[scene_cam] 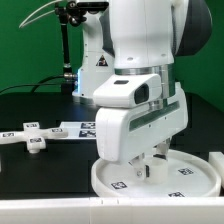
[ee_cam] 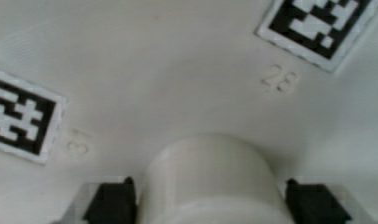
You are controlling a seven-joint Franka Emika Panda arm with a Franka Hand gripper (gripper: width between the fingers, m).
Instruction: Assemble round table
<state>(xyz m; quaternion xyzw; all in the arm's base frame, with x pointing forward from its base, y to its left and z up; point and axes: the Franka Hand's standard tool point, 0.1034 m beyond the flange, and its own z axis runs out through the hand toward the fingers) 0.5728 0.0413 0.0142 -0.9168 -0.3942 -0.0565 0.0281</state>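
Note:
The large rimmed round disc (scene_cam: 160,178) lies flat on the black table at the exterior view's lower right, with square tags on its face. My gripper (scene_cam: 152,163) reaches down onto its middle, mostly hidden by the white arm. In the wrist view the short cylinder leg (ee_cam: 207,180) stands between my dark fingers (ee_cam: 111,200), with the jaws closed against its sides. The leg points at the disc's white face (ee_cam: 168,70), between two tags. The cross-shaped base (scene_cam: 30,138) lies on the table at the exterior view's left.
The marker board (scene_cam: 85,129) lies on the table behind the arm. A white bracket (scene_cam: 218,168) sits at the exterior view's right edge. A black camera stand (scene_cam: 68,50) rises at the back before a green wall.

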